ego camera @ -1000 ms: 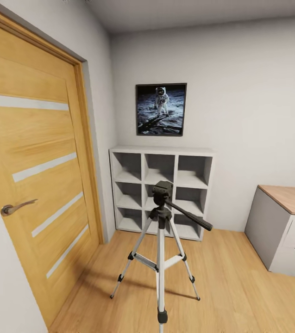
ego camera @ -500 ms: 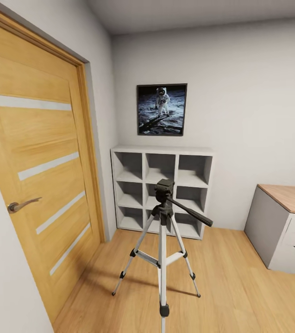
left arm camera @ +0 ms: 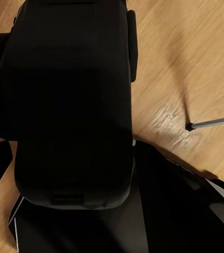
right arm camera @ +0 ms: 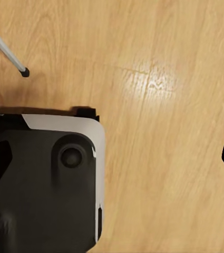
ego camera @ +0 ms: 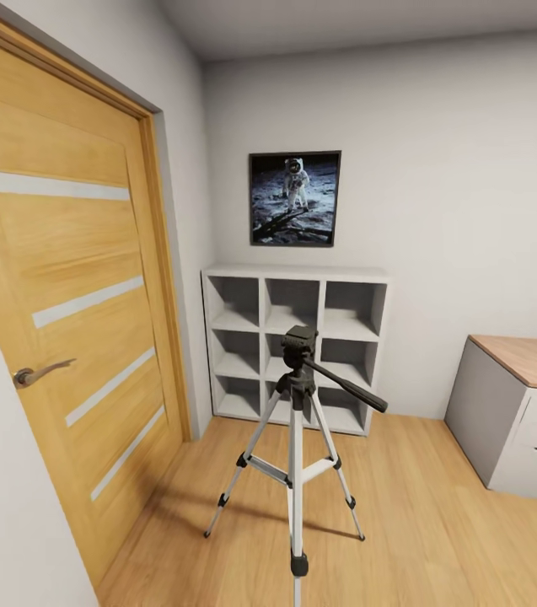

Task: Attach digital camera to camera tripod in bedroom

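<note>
We are seeing the tripod (ego camera: 296, 438) standing mid-floor (ego camera: 437, 523), open boards between door (ego camera: 66, 337) and drawer unit (ego camera: 521, 421); view unchanged since half a second ago; gripper states: we cannot tell

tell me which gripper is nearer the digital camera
Left: the digital camera sits right at it. The right hangs over wood floor by a camera tripod foot.
</note>
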You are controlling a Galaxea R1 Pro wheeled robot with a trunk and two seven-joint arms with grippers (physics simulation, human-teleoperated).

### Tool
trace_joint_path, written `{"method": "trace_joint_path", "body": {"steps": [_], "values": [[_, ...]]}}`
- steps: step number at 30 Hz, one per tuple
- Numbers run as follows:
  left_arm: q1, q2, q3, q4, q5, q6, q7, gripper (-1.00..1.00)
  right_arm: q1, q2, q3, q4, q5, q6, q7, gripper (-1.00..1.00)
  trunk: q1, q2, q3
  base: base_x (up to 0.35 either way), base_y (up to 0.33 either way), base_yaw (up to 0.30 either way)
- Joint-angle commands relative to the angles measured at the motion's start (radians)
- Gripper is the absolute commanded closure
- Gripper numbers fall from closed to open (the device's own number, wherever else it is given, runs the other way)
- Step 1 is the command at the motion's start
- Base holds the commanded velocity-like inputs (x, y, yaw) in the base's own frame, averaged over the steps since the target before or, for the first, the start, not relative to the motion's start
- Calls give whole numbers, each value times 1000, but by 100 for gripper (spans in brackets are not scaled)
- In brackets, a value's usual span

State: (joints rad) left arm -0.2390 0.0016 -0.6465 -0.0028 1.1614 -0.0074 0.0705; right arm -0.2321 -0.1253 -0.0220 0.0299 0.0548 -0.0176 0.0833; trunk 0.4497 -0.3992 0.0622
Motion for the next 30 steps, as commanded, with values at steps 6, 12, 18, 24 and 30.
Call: {"method": "trace_joint_path", "body": {"steps": [6, 12, 18, 24, 30], "values": [[0, 0, -9, 0, 5, -2, 2, 100, -1, 0, -3, 3, 5, -5, 0, -100, 0, -1, -9, 0, 0, 0], [0, 1, -9, 0, 7, -2, 2, 100, -1, 0, -3, 3, 5, -6, 0, -100, 0, -1, -19, 0, 0, 0], [0, 2, -9, 0, 9, -2, 2, 100, -1, 0, -3, 3, 5, -7, 0, -100, 0, -1, -28, 0, 0, 0], [0, 3, -9, 0, 11, -2, 3, 100, -1, 0, -3, 3, 5, -8, 0, -100, 0, -1, -38, 0, 0, 0], [0, 4, -9, 0, 12, -2, 3, 100, -1, 0, -3, 3, 5, -8, 0, -100, 0, -1, -48, 0, 0, 0]]}}
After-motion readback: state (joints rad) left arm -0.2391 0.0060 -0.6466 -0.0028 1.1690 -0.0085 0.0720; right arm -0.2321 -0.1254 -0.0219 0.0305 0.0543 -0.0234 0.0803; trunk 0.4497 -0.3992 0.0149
